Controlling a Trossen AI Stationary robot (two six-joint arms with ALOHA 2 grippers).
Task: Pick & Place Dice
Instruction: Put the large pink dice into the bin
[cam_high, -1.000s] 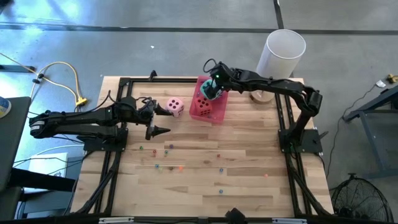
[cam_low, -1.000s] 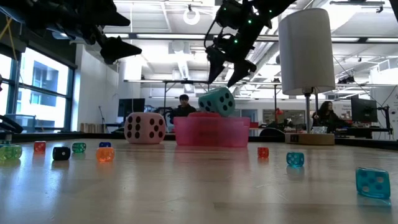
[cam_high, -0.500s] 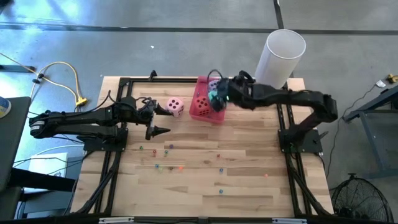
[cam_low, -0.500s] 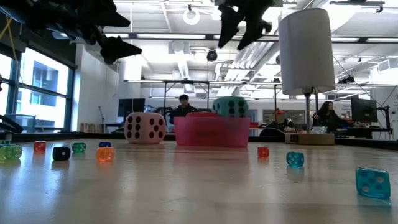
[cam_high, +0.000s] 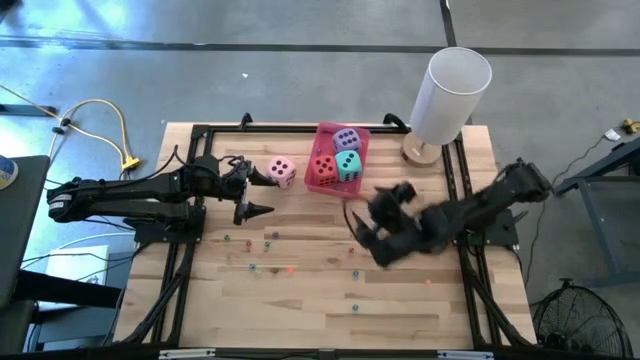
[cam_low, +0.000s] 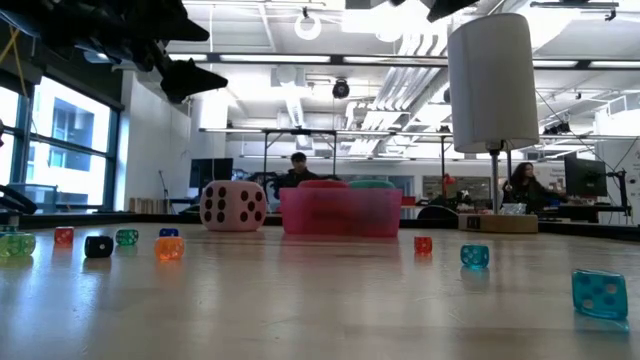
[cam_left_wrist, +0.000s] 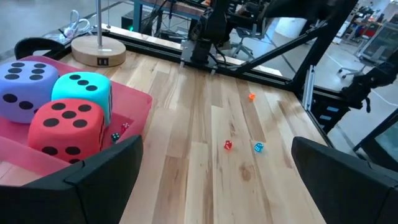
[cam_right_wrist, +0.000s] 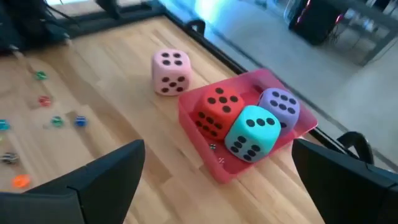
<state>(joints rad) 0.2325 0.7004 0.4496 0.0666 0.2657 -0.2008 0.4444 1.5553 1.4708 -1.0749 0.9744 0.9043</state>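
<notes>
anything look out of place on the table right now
Yes: the pink die sits alone on the wood beside the pink tray, while the red die, teal die and purple die are inside it.

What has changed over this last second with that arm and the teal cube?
The right gripper has pulled back from above the pink tray toward the table's middle, empty and open. The teal die, tilted above the tray before, now sits inside beside the red die and purple die. The left gripper and pink die stayed put.
</notes>
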